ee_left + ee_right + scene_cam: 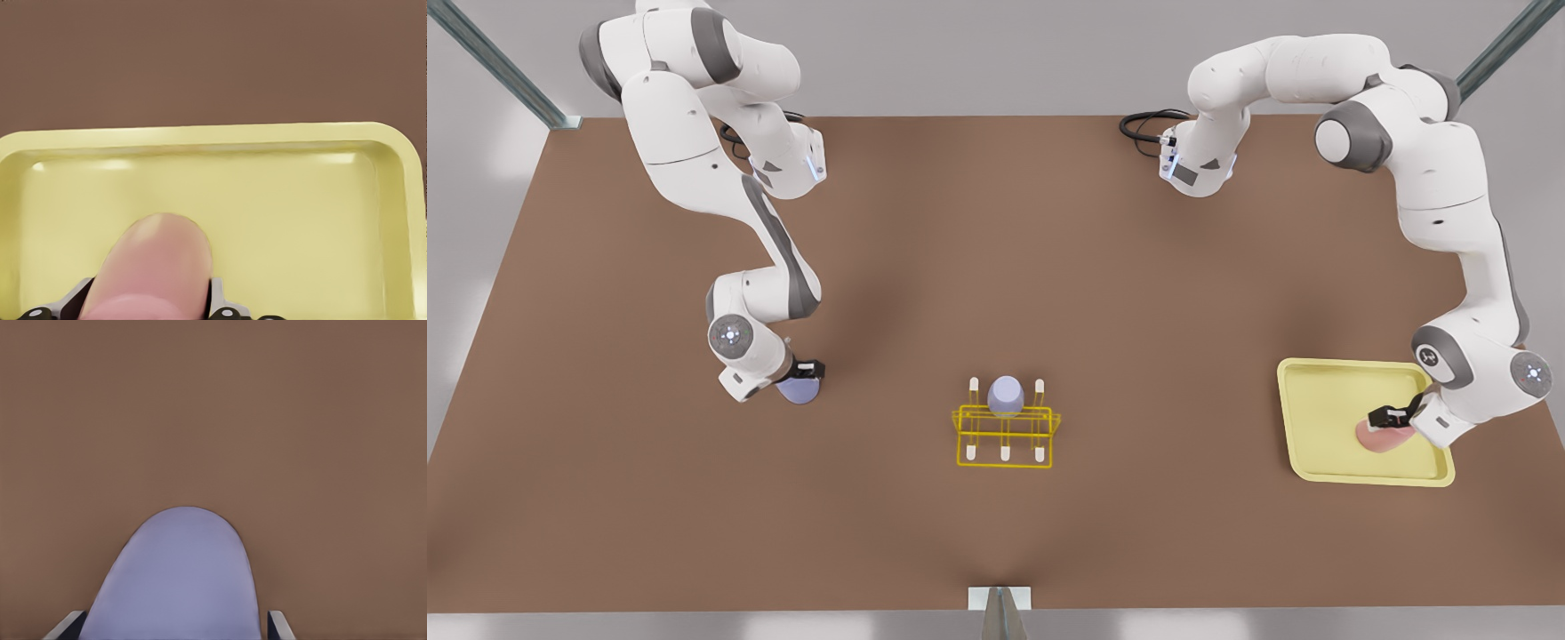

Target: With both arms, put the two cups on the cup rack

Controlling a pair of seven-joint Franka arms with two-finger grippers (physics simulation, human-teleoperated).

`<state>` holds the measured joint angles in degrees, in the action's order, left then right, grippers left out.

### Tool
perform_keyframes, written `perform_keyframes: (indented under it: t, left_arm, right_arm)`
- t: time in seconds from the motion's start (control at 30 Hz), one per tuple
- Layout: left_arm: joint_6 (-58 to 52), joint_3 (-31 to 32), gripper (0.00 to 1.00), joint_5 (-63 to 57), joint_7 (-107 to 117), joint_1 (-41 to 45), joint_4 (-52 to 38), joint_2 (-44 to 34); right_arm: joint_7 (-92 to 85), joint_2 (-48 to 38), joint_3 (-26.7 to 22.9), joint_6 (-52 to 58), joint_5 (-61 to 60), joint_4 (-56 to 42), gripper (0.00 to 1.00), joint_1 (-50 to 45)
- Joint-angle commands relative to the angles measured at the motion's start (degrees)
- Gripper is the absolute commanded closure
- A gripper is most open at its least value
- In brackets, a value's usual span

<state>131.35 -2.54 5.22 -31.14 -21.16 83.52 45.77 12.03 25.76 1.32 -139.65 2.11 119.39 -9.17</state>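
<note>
I see the left gripper [1394,415] clamped on the salmon cup [1380,436] over the pale tray [1303,418], front view's right. Right gripper [811,367] grips a lavender cup [798,389] on the table [1156,293], left. Another lavender cup [1005,396] sits on the yellow rack [1006,434], centre.

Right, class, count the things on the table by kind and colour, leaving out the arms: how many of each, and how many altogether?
Lavender cups: 2, one on the yellow rack, one in the right gripper
Pink cup: 1, in the left gripper, at the pale yellow tray
Yellow rack: 1
Pale yellow tray: 1
Total: 5
</note>
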Motion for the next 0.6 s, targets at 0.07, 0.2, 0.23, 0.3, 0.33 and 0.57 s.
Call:
perform_keyframes:
  t: [0.07,0.2,0.23,0.3,0.33,0.57]
  left_arm:
    - [0.3,-0.2,0.13,0.0,-0.8,0.3,-0.2,0.1]
    - [0.4,-0.4,0.13,0.0,-0.7,0.9,-0.2,0.5]
    - [0.4,-0.4,0.13,0.0,-0.1,0.9,-0.2,0.5]
    - [0.4,-0.4,0.13,0.0,0.0,0.9,-0.2,0.7]
    - [0.4,-0.4,0.13,0.0,0.0,0.9,-0.2,0.8]
    - [0.4,-0.4,0.14,0.1,0.2,1.0,-0.3,0.9]
  right_arm:
    - [0.4,0.1,0.0,-0.7,-0.1,0.0,0.0,0.1]
    - [0.3,0.2,0.0,-0.6,-0.1,-0.4,0.13,0.2]
    - [0.3,0.3,0.0,-0.7,0.0,-0.6,0.13,0.2]
    - [-0.1,0.5,0.0,-0.7,-0.1,-0.7,0.13,0.3]
    - [-0.1,0.5,0.0,-0.7,-0.1,-0.8,0.13,0.3]
    - [-0.3,0.3,0.0,-0.7,-0.1,-1.3,0.17,0.6]
